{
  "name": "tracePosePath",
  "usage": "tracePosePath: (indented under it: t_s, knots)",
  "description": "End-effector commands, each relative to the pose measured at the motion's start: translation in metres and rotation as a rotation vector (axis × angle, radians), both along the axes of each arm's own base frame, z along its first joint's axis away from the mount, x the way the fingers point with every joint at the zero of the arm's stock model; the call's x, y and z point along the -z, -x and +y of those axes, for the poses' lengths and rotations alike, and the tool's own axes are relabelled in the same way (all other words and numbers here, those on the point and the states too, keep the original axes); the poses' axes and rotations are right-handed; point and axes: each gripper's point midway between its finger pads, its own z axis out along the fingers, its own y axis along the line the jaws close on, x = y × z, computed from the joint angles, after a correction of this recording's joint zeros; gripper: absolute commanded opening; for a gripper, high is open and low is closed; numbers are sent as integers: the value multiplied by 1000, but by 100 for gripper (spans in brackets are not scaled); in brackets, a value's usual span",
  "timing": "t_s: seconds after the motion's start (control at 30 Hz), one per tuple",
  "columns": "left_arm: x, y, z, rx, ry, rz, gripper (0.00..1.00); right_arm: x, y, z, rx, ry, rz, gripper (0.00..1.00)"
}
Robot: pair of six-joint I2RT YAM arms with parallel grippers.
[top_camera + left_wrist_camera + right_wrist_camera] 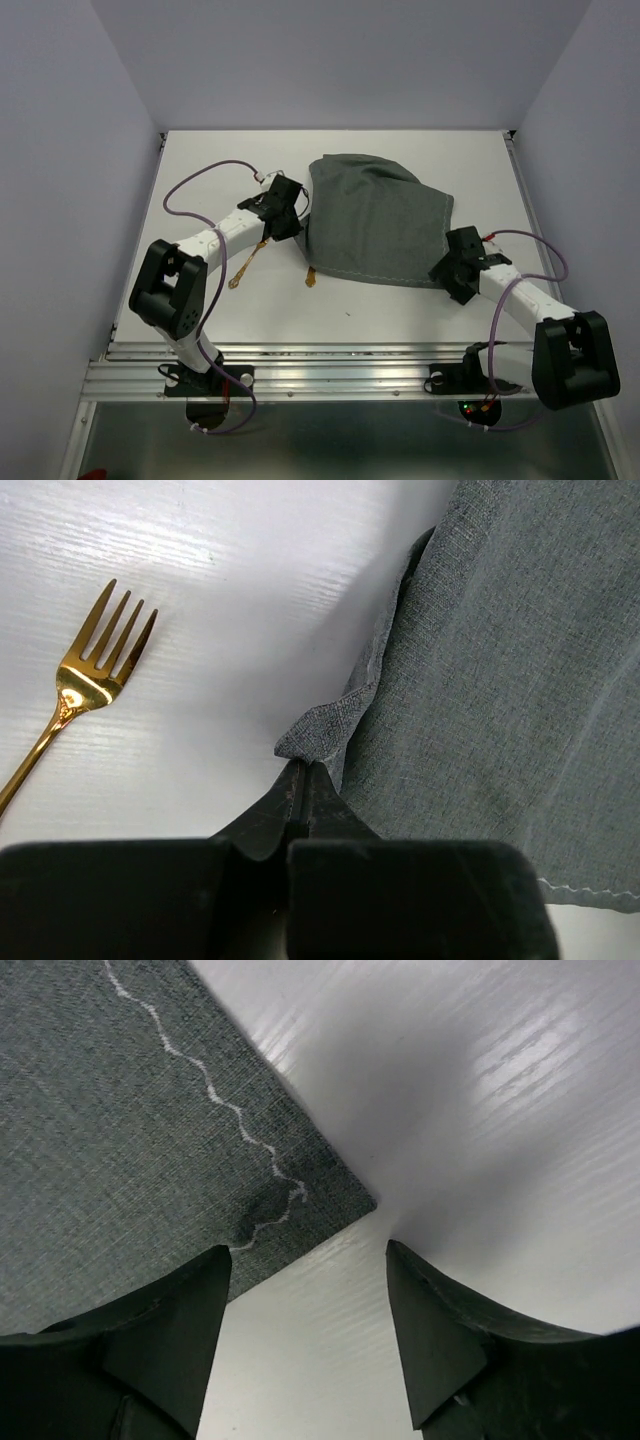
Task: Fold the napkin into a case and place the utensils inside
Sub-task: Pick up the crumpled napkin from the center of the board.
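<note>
Black left claw (303,771): you have it pinched shut on a folded edge of the dark grey woven cloth napkin (500,680); gold metal fork (95,658) lies apart, leftward on white table (220,570). Right claw (305,1258) gapes; hemmed napkin corner just ahead.

**Background only: counter, walls, rail**

White counter (400,310): flat, matte, rectangular, filling the middle of the overhead view. In the close views its surface shows fine parallel streaks, bright glare patches and soft grey shadows. There is a tiny dark speck (348,313) on it toward the near edge, too small to identify. Plain pale lavender walls box it in on three sides: back wall (340,60), left wall (60,200), right wall (600,150), each meeting the counter's edge. A ribbed silver metal rail (340,372) runs along the whole near edge, right against it. Below the rail is a dull grey surface (350,440), blurred, can't tell what it is.
</note>
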Motion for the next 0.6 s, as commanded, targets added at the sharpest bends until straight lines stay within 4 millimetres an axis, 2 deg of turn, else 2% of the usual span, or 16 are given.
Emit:
tracePosePath:
  t_s: [0.0, 0.07, 0.2, 0.3, 0.4, 0.43, 0.5, 0.53, 0.57]
  knots:
    - [-11, 2, -2, 17, 29, -32, 0, 8, -10, -10, 28, 47, -39, 68]
    - [-12, 2, -1, 20, 32, -37, 0, 10, -16, -5, 19, 25, -61, 65]
    - [-12, 3, -1, 28, 42, -37, 0, 18, -20, -7, 39, 33, -62, 54]
    - [-14, 3, 1, 32, 37, -43, 0, 20, -24, -7, 28, 43, -61, 50]
    - [-15, 3, 3, 28, 28, -45, 0, 20, -29, -6, 22, 43, -61, 37]
    - [-14, 2, 4, 26, 23, -45, 0, 19, -31, -5, 21, 38, -68, 27]
    - [-15, 2, 4, 26, 21, -45, 0, 18, -33, -5, 25, 41, -75, 17]
    - [-15, 2, 5, 26, 20, -47, 0, 16, -34, -6, 30, 40, -81, 8]
    - [-17, 1, 4, 27, 21, -50, 0, 14, -35, -7, 35, 45, -90, 3]
